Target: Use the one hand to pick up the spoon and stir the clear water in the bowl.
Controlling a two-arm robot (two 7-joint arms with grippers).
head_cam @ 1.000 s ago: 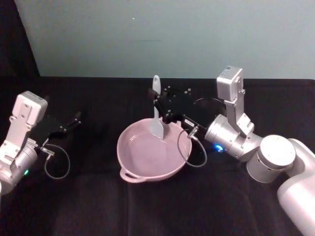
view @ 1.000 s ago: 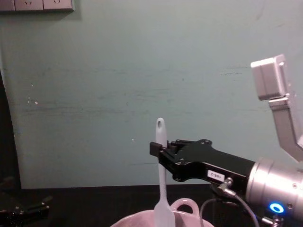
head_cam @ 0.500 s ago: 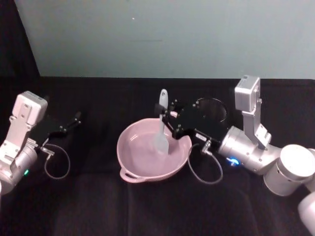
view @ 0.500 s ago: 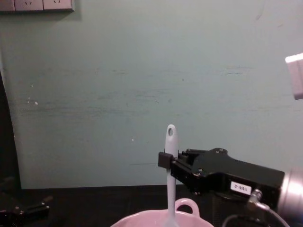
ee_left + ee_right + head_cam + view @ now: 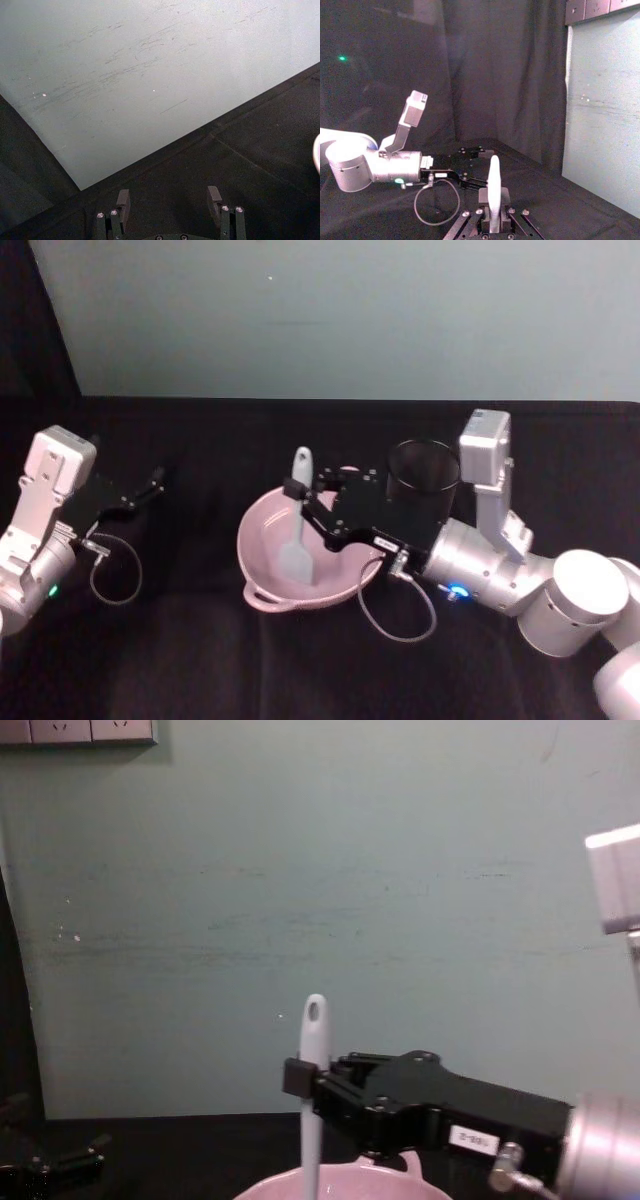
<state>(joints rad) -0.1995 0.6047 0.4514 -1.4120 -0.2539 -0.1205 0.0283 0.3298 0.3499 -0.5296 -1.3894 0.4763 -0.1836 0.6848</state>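
Since the right jaws are clamped on the spoon (image 5: 297, 550) with its blade below them in the bowl (image 5: 262, 540), stir in small, slow circles off the rim; the left jaws gape empty, well apart.

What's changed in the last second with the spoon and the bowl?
The right gripper, shut on the spoon, swept its blade round the bowl: first rightward, then to the left and nearer side. The bowl and the open left gripper stayed put.
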